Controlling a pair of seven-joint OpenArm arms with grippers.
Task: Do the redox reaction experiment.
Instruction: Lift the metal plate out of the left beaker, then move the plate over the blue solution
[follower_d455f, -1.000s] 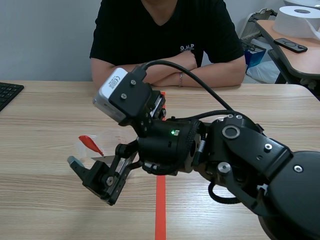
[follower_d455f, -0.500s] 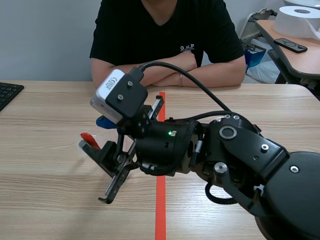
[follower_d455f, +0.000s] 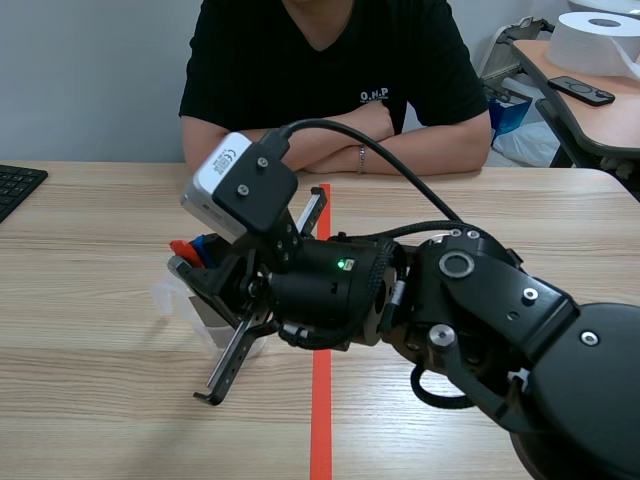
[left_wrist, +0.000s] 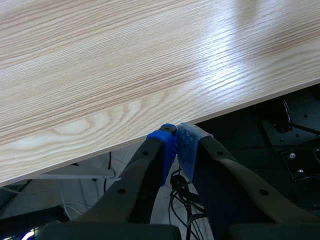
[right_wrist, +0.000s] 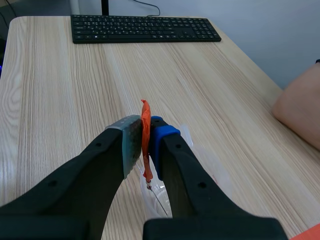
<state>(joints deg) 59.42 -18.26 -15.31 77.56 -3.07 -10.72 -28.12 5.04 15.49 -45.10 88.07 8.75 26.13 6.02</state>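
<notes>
A thin orange-red piece (right_wrist: 145, 112), apparently the grip on a thin metal plate, stands upright between the pads of my right gripper (right_wrist: 145, 127), which is shut on it. Under it sits a clear plastic container (right_wrist: 159, 196) on the wooden table. In the scene view the right arm reaches across the red tape line, with the right gripper (follower_d455f: 192, 255) left of the middle. There the red piece (follower_d455f: 180, 247) shows at its tips, above the clear container (follower_d455f: 167, 296). My left gripper (left_wrist: 175, 136) hangs beyond the table's edge (left_wrist: 215, 112), shut on nothing. The left arm is not in the scene view.
A person sits across the table with folded arms (follower_d455f: 335, 150); a forearm (right_wrist: 300, 107) shows beyond the right gripper. A black keyboard (right_wrist: 142, 28) lies at the table's far left (follower_d455f: 15, 185). A side table (follower_d455f: 590, 105) with a paper roll stands at the back right.
The right gripper was open beside the red piece a second ago; it has turned and shut on the piece. The left gripper stayed shut.
</notes>
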